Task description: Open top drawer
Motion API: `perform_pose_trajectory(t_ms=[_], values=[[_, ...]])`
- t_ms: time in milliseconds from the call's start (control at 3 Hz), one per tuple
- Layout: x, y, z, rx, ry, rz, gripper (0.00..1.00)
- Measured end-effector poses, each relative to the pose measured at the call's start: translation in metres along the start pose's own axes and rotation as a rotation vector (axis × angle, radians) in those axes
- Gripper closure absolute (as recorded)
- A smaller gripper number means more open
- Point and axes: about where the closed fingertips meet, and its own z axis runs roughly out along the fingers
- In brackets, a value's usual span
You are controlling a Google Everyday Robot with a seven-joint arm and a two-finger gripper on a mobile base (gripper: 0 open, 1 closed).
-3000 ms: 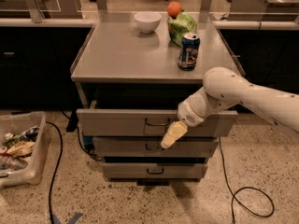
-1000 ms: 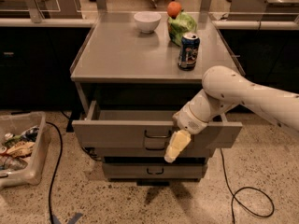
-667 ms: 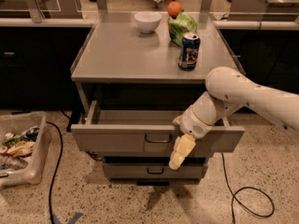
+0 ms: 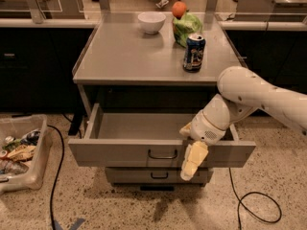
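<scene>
The top drawer (image 4: 120,152) is pulled far out of the grey cabinet; its inside shows bare grey metal. Its flat front panel carries a small dark wire handle (image 4: 162,155) at centre. My gripper (image 4: 192,161) hangs in front of the panel just right of the handle, its pale yellow fingers pointing down over the drawer's front. My white arm (image 4: 249,99) comes in from the right. A narrower drawer (image 4: 153,175) with a like handle sits shut below.
On the cabinet top (image 4: 124,56) stand a white bowl (image 4: 151,22), a green bag (image 4: 188,28), an orange (image 4: 179,8) and a blue can (image 4: 194,52). A clear bin of trash (image 4: 19,152) sits on the floor left. Black cables (image 4: 254,210) lie on the floor.
The top drawer has slid further out toward the camera, from barely open to wide open. My gripper moved toward the camera with its front panel.
</scene>
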Motion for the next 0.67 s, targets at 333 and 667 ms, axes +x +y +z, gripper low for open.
perform_pose_trajectory(t_ms=[333, 667], values=[[0.004, 0.009, 0.01, -0.027, 0.036, -0.025, 0.0], [0.019, 0.032, 0.012, -0.078, 0.065, -0.029, 0.0]])
